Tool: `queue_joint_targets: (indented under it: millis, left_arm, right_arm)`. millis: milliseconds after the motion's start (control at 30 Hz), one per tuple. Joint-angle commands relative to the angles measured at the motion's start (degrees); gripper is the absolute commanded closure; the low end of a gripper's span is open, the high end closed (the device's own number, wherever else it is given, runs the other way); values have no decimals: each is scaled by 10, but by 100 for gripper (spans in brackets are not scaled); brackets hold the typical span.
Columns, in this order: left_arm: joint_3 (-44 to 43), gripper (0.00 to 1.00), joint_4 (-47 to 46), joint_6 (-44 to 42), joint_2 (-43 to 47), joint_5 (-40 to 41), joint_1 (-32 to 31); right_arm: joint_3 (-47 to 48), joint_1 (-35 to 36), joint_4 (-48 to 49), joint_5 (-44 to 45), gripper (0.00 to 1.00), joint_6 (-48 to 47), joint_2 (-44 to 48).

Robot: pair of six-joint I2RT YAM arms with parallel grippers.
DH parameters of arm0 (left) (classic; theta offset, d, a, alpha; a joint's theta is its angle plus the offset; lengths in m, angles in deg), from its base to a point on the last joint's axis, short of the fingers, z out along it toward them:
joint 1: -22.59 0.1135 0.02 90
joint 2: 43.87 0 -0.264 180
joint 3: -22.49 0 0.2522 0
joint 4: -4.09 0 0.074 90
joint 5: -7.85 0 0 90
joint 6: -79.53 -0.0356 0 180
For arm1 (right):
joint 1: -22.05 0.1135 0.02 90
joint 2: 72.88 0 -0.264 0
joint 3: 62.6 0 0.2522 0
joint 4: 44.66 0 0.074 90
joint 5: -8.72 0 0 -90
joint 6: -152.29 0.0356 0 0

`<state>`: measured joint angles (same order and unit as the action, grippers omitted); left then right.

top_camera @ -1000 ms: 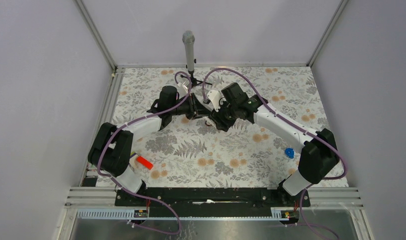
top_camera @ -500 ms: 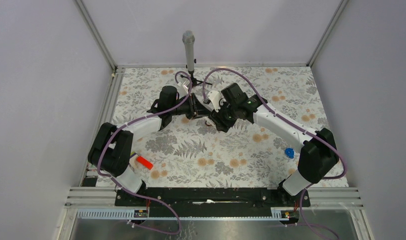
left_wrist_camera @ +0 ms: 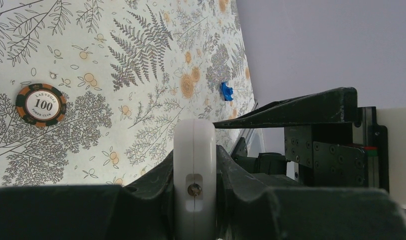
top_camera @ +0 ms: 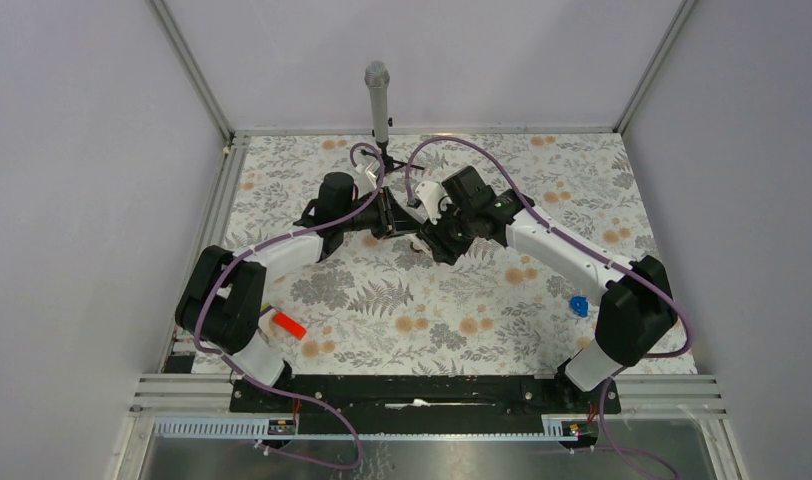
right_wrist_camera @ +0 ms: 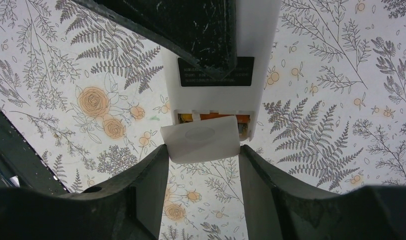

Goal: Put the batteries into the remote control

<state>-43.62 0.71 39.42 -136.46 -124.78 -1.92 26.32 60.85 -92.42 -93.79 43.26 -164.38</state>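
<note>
The remote control [left_wrist_camera: 194, 145] shows edge-on as a white slab with my left gripper [left_wrist_camera: 194, 170] shut on it. In the right wrist view its white back [right_wrist_camera: 251, 45] faces the camera, with a black label and the battery bay below it. Orange parts of the batteries [right_wrist_camera: 211, 117] show inside the bay. A small white battery cover [right_wrist_camera: 201, 144] lies tilted over the bay's lower edge, and my right gripper [right_wrist_camera: 203, 155] is shut on its two sides. In the top view the left gripper [top_camera: 390, 217] and right gripper [top_camera: 429, 232] meet above mid-table, hiding the remote.
A poker chip [left_wrist_camera: 41, 104] lies on the floral table cover. A small blue piece [top_camera: 579, 305] sits near the right arm's base and a red-and-white block [top_camera: 285, 325] near the left arm's base. A microphone on a stand [top_camera: 378, 100] rises at the back.
</note>
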Motion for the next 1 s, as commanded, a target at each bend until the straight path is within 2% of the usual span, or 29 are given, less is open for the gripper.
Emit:
queue_joint_targets:
  millis: [0,967]
  left_arm:
    - [-2,100,-25,-13,25,-1,-3]
    - [5,100,-40,-15,25,-25,-3]
  right_arm:
    - [21,-6,8,13,50,8,2]
    - [35,-10,17,18,50,23,-11]
